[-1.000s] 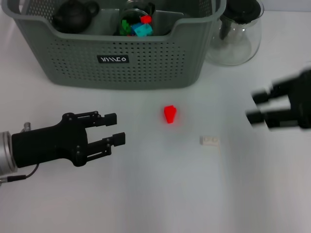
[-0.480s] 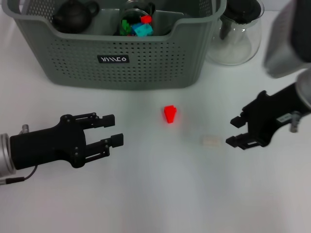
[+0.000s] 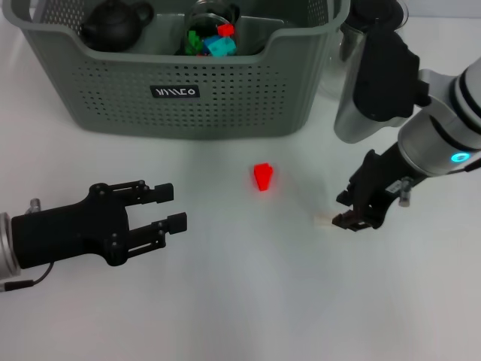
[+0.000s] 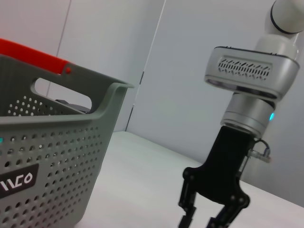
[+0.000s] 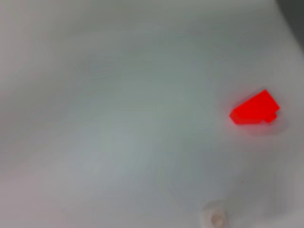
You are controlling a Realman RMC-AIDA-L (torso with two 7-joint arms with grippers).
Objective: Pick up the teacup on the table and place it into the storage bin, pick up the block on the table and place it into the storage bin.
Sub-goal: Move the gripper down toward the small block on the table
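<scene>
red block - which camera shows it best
The head view: the red block sits whole on the table, between the left hand and right hand, before the bin. The right wrist view shows it blurred; the left wrist view misses it.

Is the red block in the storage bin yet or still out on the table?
Out. The red block lies on the table in front of the storage bin, with neither gripper touching it.

Bare table surrounds the red block; the storage bin apparently walls its far side.
</scene>
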